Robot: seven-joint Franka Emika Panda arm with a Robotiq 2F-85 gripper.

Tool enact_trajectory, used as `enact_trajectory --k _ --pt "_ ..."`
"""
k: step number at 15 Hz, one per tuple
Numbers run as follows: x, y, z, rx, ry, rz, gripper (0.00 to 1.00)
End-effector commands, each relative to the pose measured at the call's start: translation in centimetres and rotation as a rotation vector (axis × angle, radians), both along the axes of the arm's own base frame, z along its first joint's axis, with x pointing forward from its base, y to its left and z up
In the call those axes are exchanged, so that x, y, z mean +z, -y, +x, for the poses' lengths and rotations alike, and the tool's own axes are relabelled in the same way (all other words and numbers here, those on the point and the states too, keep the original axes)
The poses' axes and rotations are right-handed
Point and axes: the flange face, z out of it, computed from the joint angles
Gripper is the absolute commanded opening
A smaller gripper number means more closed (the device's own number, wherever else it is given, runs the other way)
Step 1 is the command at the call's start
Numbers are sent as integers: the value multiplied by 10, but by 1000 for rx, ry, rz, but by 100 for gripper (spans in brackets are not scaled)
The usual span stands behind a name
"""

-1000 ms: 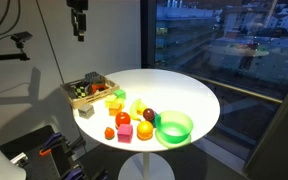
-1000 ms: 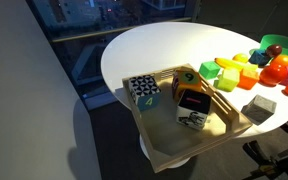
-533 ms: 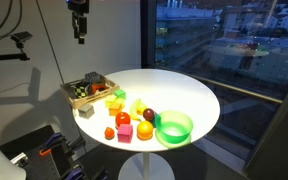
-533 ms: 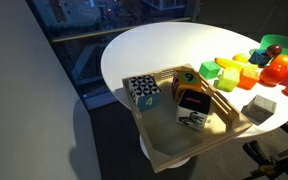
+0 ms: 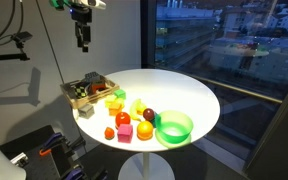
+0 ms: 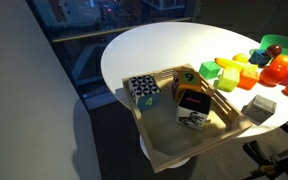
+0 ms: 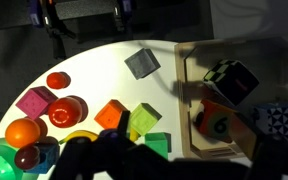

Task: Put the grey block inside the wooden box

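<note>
A round white tabletop point(image 5: 189, 95) on a single pedestal stands brightly lit in a dim room, close to a tall window point(image 5: 229, 40) that looks out on a night city. At the table's rim sits the shallow crate of light tan wood point(image 6: 219, 118), the wooden box. It already holds several patterned cubes, among them a black-and-white chequered one point(image 6: 141, 90) and a black-and-orange one point(image 6: 192, 106). The small grey block point(image 6: 259, 104) lies on the bare tabletop just outside the box, close to its side but not touching. The wrist view shows it point(image 7: 141, 63) turned at an angle beside the box's edge point(image 7: 184, 75). Further along the table is a cluster of bright toy pieces: an orange block point(image 7: 111, 116), a yellow-green block point(image 7: 144, 122), a magenta block point(image 7: 36, 101), a red ball point(image 7: 69, 110), and the round bright-green bowl point(image 5: 174, 127). The dark claw point(image 5: 82, 45) hangs high above the box side of the table, well clear of everything. Its fingers are spread wide.
</note>
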Motion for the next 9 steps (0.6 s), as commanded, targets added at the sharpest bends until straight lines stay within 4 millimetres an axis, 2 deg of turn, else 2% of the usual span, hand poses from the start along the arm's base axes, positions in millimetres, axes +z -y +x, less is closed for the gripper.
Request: enact_trajectory --k 1,9 --pt "-14 2 -2 53 30 -30 100" --pt "-55 -1 -15 194 140 -32 100"
